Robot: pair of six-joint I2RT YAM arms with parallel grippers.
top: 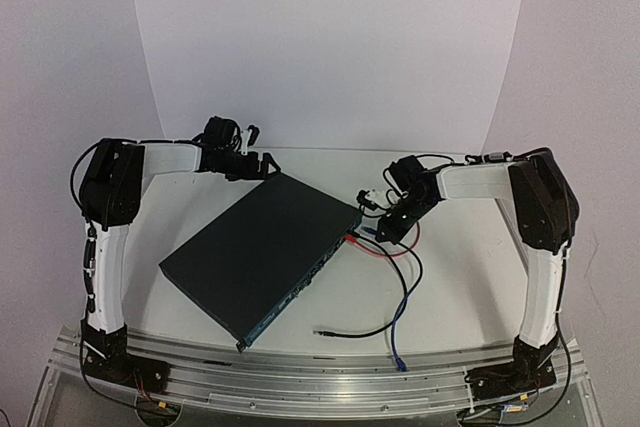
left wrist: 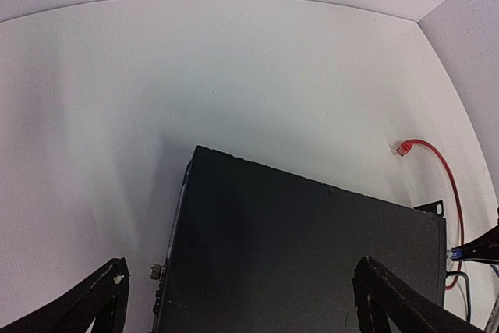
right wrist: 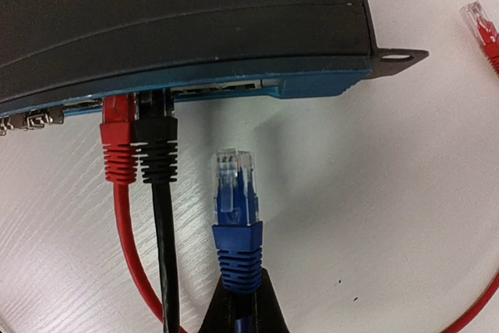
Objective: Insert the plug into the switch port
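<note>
Two arms flank the switch (top: 265,252), lying diagonal on the table (top: 470,287).

Top view: left gripper (top: 255,147) near switch's 12 o'clock corner. Right gripper (top: 388,225) at its 3 o'clock, by the port face. Blue cable (top: 397,332) trails toward 6.

Left wrist view: fingers (left wrist: 97,302) spread wide, nothing btwn them, switch top below. Loose red plug (left wrist: 404,148) at 2 o'clock.

Right wrist view: right fingers (right wrist: 218,317) pinched on blue plug (right wrist: 234,185), upright, just short of the ports. Seated red plug (right wrist: 117,134) & seated black plug (right wrist: 158,142) at its 10 o'clock.
</note>
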